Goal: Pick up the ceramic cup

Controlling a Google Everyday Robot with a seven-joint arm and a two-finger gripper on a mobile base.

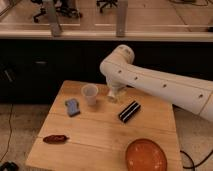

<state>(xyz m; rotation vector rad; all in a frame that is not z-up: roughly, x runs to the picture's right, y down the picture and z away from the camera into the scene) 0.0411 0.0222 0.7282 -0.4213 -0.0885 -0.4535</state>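
Note:
The ceramic cup [90, 94] is small, off-white and handleless. It stands upright on the wooden table [100, 137], near its back edge and left of the middle. My gripper [114, 95] hangs from the white arm [150, 82] just to the right of the cup, well above the table. The arm reaches in from the right. The gripper blends with a small cream object beneath it.
A blue sponge [73, 106] lies left of the cup. A black rectangular object [129, 111] lies right of the gripper. An orange plate [146, 155] sits at the front right, and a red object [55, 138] at the front left. A dark counter runs behind the table.

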